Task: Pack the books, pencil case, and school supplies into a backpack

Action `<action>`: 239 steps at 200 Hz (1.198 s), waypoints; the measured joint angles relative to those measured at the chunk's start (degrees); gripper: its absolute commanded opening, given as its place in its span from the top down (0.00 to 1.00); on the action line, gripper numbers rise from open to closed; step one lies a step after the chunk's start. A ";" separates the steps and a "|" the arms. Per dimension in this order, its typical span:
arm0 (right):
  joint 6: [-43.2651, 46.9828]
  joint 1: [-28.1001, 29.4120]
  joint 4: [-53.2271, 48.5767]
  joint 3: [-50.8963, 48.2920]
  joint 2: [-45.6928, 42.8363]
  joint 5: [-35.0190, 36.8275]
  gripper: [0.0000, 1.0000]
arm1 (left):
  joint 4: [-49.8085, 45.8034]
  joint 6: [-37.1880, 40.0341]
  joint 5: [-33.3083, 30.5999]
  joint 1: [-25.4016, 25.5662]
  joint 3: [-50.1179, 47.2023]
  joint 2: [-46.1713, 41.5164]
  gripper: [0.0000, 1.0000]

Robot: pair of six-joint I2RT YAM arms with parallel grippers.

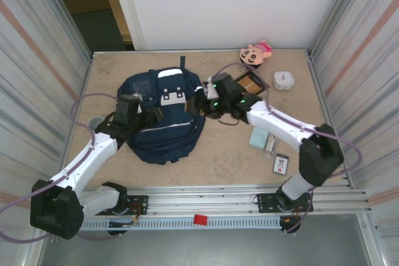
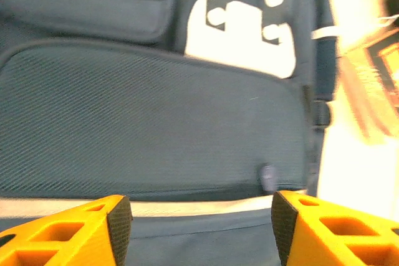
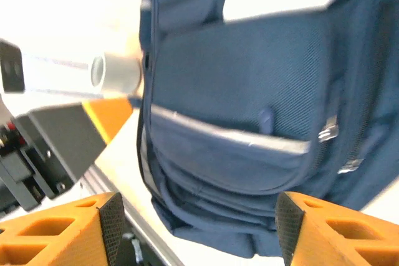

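Backpack [image 1: 163, 123] lies flat on left part of tabletop [image 1: 218, 160], front side up. My left hand [image 1: 149, 115] is over its left part, fingers apart, nothing between them. My right hand [image 1: 202, 103] is at its right edge, also open and empty. Book [image 1: 248, 83] lies beyond my right arm, near white box [image 1: 284, 80]. Pencil case [image 1: 258, 136], clear piece [image 1: 270, 144] and card packet [image 1: 282, 164] lie on tabletop to right of backpack.

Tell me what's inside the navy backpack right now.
Nothing visible: the backpack looks closed, so its inside is hidden. The book, pencil case and black-and-white packet lie outside on the table.
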State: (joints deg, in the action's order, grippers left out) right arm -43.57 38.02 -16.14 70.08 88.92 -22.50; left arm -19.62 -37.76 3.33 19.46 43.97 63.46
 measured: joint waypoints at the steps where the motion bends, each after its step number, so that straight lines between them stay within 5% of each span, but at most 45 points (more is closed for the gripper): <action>1: 0.22 -0.24 -0.26 0.13 -0.15 0.00 0.33 | 0.02 0.00 0.00 0.11 0.15 0.07 0.37; 42: 10.86 -15.67 -14.97 6.01 -3.72 1.75 0.33 | 2.91 0.09 1.46 6.12 8.35 8.94 0.37; 80: 17.64 -26.56 -21.73 6.23 2.10 3.48 0.34 | 5.07 0.46 3.21 8.44 13.03 18.91 0.38; 177: 23.10 -26.27 -13.66 21.84 30.95 1.01 0.39 | 6.40 1.57 4.61 8.39 16.41 23.71 0.37; 239: 23.69 -24.50 -3.08 11.32 29.05 2.84 0.41 | 6.43 1.92 4.57 6.84 16.46 24.11 0.37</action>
State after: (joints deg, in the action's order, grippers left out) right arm -19.88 13.52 -19.22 81.41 117.97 -19.66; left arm -13.19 -35.83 7.90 26.30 60.42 87.57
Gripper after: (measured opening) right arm 0.594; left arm 0.626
